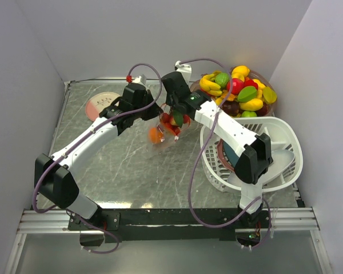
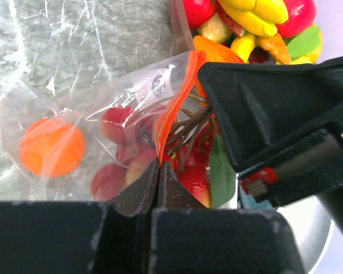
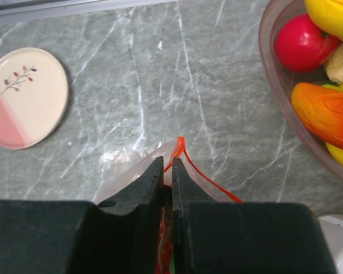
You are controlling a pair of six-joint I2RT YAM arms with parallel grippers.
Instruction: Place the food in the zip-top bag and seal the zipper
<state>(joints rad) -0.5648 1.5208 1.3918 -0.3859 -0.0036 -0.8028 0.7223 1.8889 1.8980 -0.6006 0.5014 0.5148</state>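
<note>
The clear zip-top bag (image 1: 160, 137) is held above the table's middle, with an orange toy fruit (image 1: 155, 135) inside it (image 2: 51, 147). My left gripper (image 1: 155, 117) is shut (image 2: 159, 164) on the bag's orange-red zipper strip (image 2: 174, 103), holding the mouth up. My right gripper (image 1: 175, 114) is shut (image 3: 167, 162) on the brown stem of a red fruit bunch with a green leaf (image 2: 194, 177), which hangs at the bag's mouth. Some red fruits (image 2: 108, 177) show through the plastic. The zipper (image 3: 208, 180) loops open in front of the right fingers. The slider is not visible.
A clear bowl (image 1: 270, 108) heaped with toy fruits stands at the back right, close to the right arm. A white slatted basket (image 1: 283, 157) holding a teal plate (image 1: 228, 155) sits at right. A pink-and-cream plate (image 1: 100, 104) lies at the back left.
</note>
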